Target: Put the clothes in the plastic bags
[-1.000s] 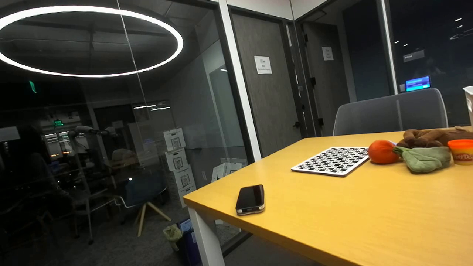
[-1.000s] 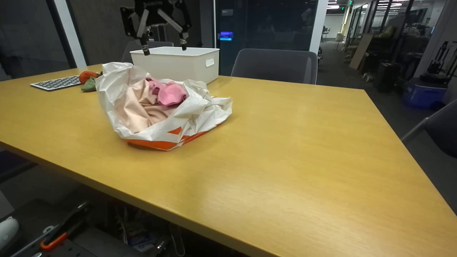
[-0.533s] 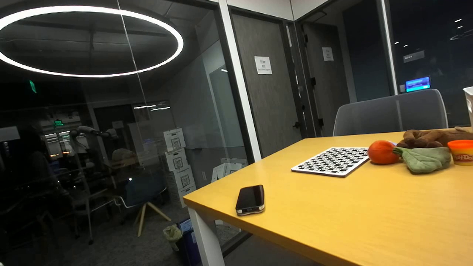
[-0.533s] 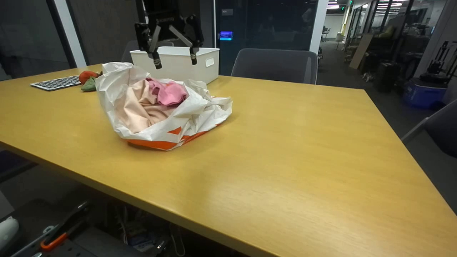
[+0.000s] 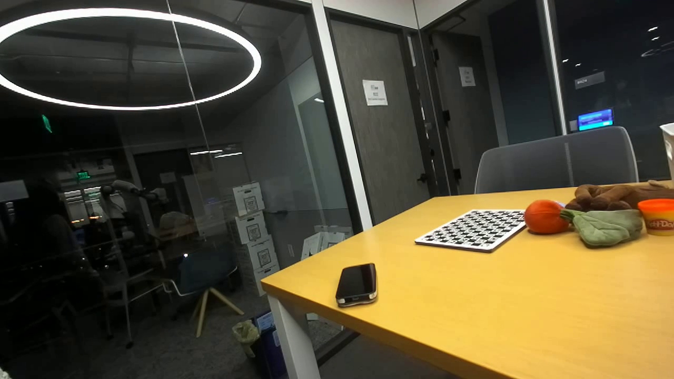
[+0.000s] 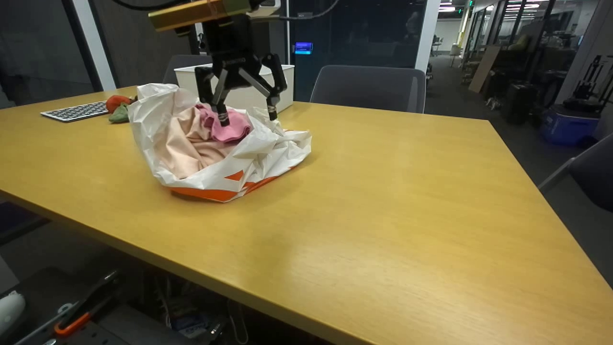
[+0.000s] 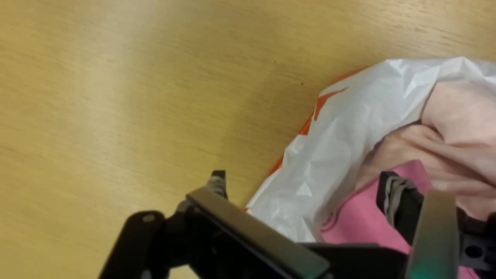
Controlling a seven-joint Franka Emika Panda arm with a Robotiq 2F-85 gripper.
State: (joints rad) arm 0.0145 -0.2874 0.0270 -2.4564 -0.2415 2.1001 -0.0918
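Note:
A white plastic bag [image 6: 258, 160] with orange marks lies crumpled on the table, its mouth open. Inside it are a peach cloth [image 6: 182, 143] and a pink cloth [image 6: 238, 128]. My gripper [image 6: 248, 119] is open and empty, pointing down at the bag. In the wrist view, my gripper [image 7: 302, 176] spans the bag's rim [image 7: 341, 143]. One finger is over the bare table beside the bag, the other over the pink cloth [image 7: 360, 217]. The peach cloth [image 7: 461, 151] shows at the right. Whether a fingertip touches the pink cloth I cannot tell.
A white bin [image 6: 284, 88] stands behind the bag. A checkered board [image 5: 474, 230], an orange round thing [image 5: 546, 217], a green plush leaf [image 5: 608, 227] and an orange-lidded tub [image 5: 657, 218] are on the table [image 6: 407, 201]. A phone [image 5: 357, 284] lies near the edge.
My gripper has moved down and to the right in an exterior view, from in front of the bin to just over the bag. It stays open. The bag and cloths have not moved.

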